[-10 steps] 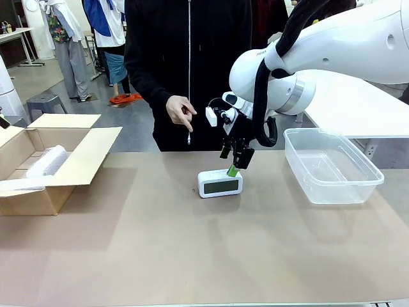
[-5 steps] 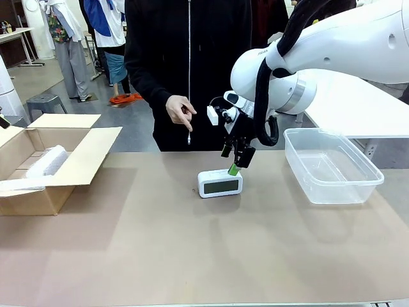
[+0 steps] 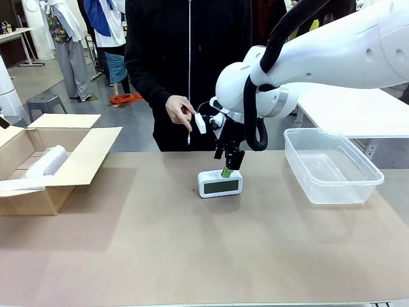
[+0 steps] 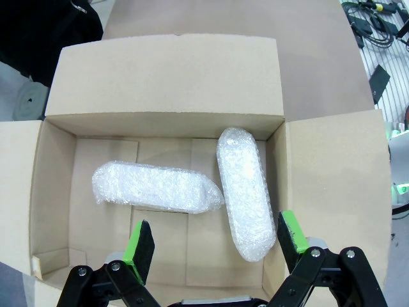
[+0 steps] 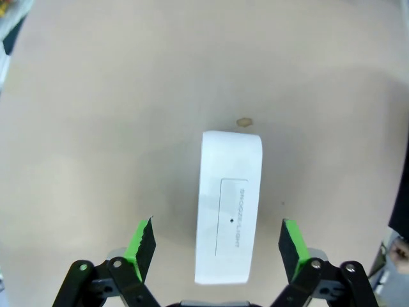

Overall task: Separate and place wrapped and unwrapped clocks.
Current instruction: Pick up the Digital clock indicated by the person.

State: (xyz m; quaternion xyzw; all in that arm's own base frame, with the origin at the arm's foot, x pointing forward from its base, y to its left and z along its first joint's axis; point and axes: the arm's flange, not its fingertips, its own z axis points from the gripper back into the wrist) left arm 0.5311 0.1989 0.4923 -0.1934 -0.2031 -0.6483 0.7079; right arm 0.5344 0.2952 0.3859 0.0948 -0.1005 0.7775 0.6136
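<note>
With the right gripper [image 5: 217, 256] spread wide just above the bare white digital clock [image 3: 220, 184] standing mid-table, the grasp should go best if the pads [image 5: 142, 246] descend evenly astride its narrow body before closing.

A: Where does each camera look?
B: Front faces across the table [image 3: 192, 256]; left wrist looks down into the box [image 4: 166, 77]; right wrist, down at the clock [image 5: 229, 217], shared with front.

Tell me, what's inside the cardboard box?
Two bubble-wrapped bundles lie on the floor of the cardboard box, touching at one end. The wrap hides what is inside them.
</note>
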